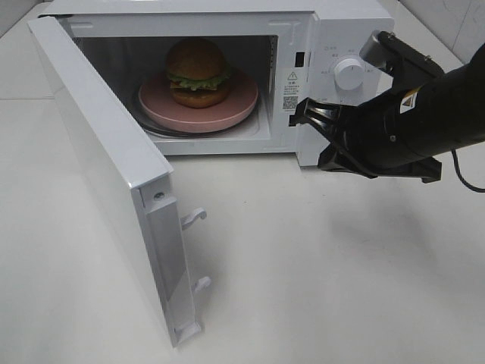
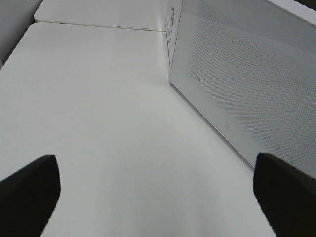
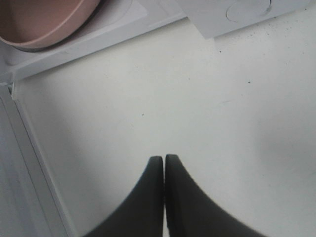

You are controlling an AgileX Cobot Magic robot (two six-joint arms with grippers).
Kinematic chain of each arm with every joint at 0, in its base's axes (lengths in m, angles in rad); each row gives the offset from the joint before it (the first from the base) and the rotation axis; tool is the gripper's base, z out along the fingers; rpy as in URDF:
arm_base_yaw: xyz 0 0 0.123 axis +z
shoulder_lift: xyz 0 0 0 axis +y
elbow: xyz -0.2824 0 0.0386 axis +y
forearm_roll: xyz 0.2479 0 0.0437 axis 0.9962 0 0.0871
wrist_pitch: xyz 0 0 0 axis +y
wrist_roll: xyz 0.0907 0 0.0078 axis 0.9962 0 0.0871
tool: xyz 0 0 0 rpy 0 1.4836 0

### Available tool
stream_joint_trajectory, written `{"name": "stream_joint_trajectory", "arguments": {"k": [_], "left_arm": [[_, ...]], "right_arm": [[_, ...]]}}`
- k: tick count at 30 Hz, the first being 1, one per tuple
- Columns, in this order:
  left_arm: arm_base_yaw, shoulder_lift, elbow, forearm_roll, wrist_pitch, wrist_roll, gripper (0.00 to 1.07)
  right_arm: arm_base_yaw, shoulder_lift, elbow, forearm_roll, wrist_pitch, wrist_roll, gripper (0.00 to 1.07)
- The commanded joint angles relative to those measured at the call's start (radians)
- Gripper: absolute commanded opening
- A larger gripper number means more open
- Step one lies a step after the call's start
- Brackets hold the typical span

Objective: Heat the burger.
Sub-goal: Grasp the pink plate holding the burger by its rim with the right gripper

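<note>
The burger (image 1: 198, 73) sits upright on a pink plate (image 1: 155, 102) inside the open microwave (image 1: 345, 30). My right gripper (image 1: 307, 114) hovers just in front of the microwave's control panel, to the right of the cavity opening and apart from the burger. In the right wrist view its fingers (image 3: 148, 197) are pressed together over bare table, shut on nothing, with the plate's rim (image 3: 34, 29) at the frame's corner. The left gripper (image 2: 158, 192) is open wide over the table, beside the outer face of the door (image 2: 247, 84). The left arm is out of the high view.
The microwave door (image 1: 98, 152) stands swung out to the left toward the table's front, with latch hooks (image 1: 193, 218) on its free edge. A white dial (image 1: 350, 73) sits on the control panel. White table (image 1: 318, 288) stretches in front of the microwave.
</note>
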Motion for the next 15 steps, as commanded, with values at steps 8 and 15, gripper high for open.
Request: {"name": "stream_joint_trajectory", "arguments": {"k": [8,15], "left_arm": [[-0.001,-0.023,0.004,-0.007,-0.008,0.001,0.98],[-0.001,-0.023,0.004,-0.007,-0.008,0.001,0.98]], "right_arm": [[-0.003,-0.027,-0.049,-0.011,0.220,-0.203,0.02],[-0.003,-0.027,-0.093,-0.012,0.349,-0.454,0.07]]}}
